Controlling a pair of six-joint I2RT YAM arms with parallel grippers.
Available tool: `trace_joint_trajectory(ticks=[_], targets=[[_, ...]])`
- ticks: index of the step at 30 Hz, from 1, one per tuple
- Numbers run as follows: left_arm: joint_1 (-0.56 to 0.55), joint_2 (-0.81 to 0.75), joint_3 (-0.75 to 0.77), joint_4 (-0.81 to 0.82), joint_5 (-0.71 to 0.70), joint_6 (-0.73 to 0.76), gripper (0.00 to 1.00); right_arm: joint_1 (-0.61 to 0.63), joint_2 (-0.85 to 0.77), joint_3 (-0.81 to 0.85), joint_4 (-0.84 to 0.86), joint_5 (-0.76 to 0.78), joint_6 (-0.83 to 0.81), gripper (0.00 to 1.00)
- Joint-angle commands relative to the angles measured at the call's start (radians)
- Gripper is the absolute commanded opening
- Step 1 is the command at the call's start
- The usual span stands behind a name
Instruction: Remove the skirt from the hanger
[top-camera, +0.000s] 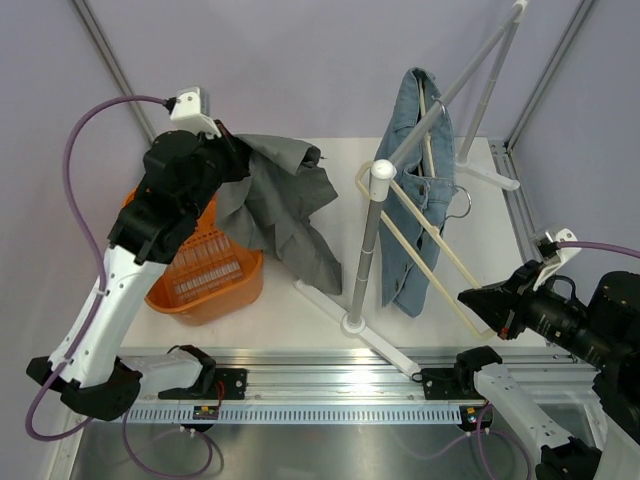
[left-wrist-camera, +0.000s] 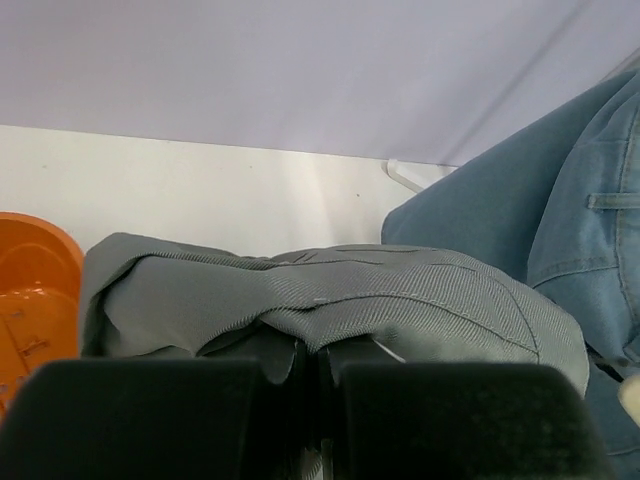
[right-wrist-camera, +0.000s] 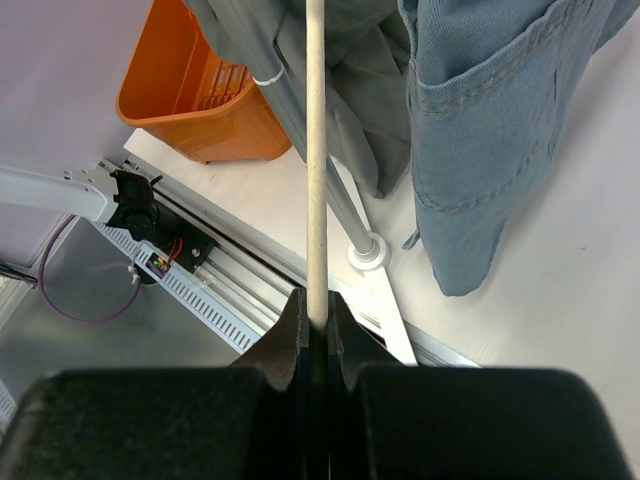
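Top external | L end effector (top-camera: 233, 150) clamps grey garment (top-camera: 290, 210) nr basket (top-camera: 243, 283) | R end effector (right-wrist-camera: 316, 308) clamps hanger (right-wrist-camera: 316, 150)

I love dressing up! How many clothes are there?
2. A gray garment in the left gripper beside the basket, and a blue denim garment hanging on the rack. Others may be hidden behind them.

right end effector (right-wrist-camera: 315, 320) clamped on hanger (right-wrist-camera: 316, 150) | basket (right-wrist-camera: 190, 100) upper-left

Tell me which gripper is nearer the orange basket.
Left. The left gripper, shut on the grey garment, hangs by the orange basket's far edge; the right gripper clamps the hanger well off to its right.
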Motion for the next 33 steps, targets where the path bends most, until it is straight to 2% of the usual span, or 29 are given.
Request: trace_joint_trajectory(ticks=[1, 7, 10, 14, 21, 27, 29, 33], targets=[[0.004, -0.082, 0.133, 0.04, -0.076, 0.071, 0.0, 0.006, 0.023, 0.005, 0.008, 0.007, -0.017, 0.0], [0.003, -0.065, 0.3, 0.077, -0.137, 0.224, 0.0, 0.006, 0.003, -0.038, 0.042, -0.022, -0.006, 0.0], [0.004, -0.008, 0.447, 0.051, -0.187, 0.293, 0.0, 0.006, 0.003, -0.023, 0.03, -0.024, -0.008, 0.0], [0.003, 0.021, 0.526, 0.092, -0.255, 0.407, 0.0, 0.004, 0.026, 0.009, -0.004, -0.03, -0.028, 0.0], [0.004, 0.006, 0.501, 0.265, -0.338, 0.695, 0.0, 0.006, 0.033, 0.006, -0.019, -0.025, -0.06, 0.0], [0.004, -0.023, 0.379, 0.371, -0.321, 0.787, 0.0, 0.004, 0.047, -0.014, -0.006, -0.033, -0.078, 0.0], [0.004, -0.005, 0.389, 0.365, -0.326, 0.8, 0.0, 0.004, 0.052, -0.017, -0.002, -0.037, -0.081, 0.0], [0.004, -0.034, 0.331, 0.359, -0.315, 0.745, 0.0, 0.004, 0.046, -0.03, 0.007, -0.025, -0.084, 0.0]])
